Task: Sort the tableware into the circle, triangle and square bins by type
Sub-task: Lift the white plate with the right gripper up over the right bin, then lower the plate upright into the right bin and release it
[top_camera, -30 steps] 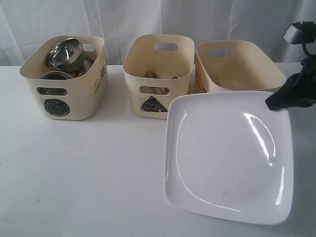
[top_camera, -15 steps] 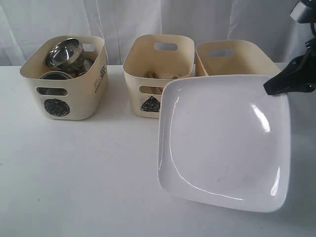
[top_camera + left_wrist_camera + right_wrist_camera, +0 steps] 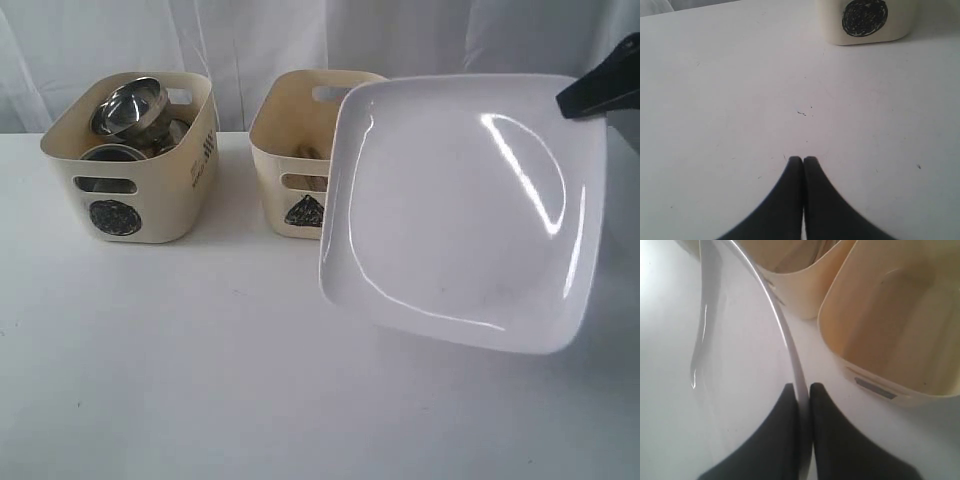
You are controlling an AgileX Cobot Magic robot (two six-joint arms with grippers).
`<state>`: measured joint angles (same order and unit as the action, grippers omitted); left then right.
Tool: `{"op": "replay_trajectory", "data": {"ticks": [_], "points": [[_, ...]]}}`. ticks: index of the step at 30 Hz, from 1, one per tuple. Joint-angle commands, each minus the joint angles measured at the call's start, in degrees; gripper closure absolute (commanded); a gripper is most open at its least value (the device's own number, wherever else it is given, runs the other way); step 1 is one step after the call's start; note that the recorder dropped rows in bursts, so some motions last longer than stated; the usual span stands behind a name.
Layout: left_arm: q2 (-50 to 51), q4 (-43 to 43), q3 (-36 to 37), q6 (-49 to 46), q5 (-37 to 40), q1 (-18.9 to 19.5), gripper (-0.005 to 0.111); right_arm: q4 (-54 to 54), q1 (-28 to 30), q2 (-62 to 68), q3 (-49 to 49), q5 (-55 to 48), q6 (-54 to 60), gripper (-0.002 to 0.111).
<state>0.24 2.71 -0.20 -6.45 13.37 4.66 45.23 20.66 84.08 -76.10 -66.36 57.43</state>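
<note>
The large white squarish plate (image 3: 465,205) hangs tilted in the air, its face toward the camera, hiding the square bin in the exterior view. My right gripper (image 3: 598,95) is shut on its upper right rim; in the right wrist view the plate's edge (image 3: 785,335) runs between the fingers of the right gripper (image 3: 802,387), beside the open cream bin (image 3: 890,325). The circle bin (image 3: 135,160) at the left holds steel bowls (image 3: 128,105). Wooden chopsticks (image 3: 310,155) lie in the triangle bin (image 3: 300,140). My left gripper (image 3: 803,159) is shut, empty, over bare table near the circle mark (image 3: 865,16).
A white curtain (image 3: 260,40) hangs behind the white table (image 3: 200,370). In the right wrist view the triangle bin (image 3: 790,275) stands close beside the open cream bin.
The right gripper has lifted the plate up off the table and tilted it more upright; it now covers the right-hand bin. The bins have not moved.
</note>
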Motion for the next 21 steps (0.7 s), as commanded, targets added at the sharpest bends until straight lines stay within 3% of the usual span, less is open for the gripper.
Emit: {"op": "replay_trajectory", "data": {"ticks": [1,11,21], "points": [[-0.24,0.65,0.20,0.18,-0.09,-0.28,0.107,3.67,2.79,-0.54,-4.50,-1.28,-2.90,0.108],[-0.24,0.65,0.20,0.18,-0.09,-0.28,0.107,12.38,9.24,2.69,-13.73,-3.23,-5.31,0.108],[-0.24,0.65,0.20,0.18,-0.09,-0.28,0.107,22.87,11.96,17.48,-24.78,9.20,-5.43,0.108]]}}
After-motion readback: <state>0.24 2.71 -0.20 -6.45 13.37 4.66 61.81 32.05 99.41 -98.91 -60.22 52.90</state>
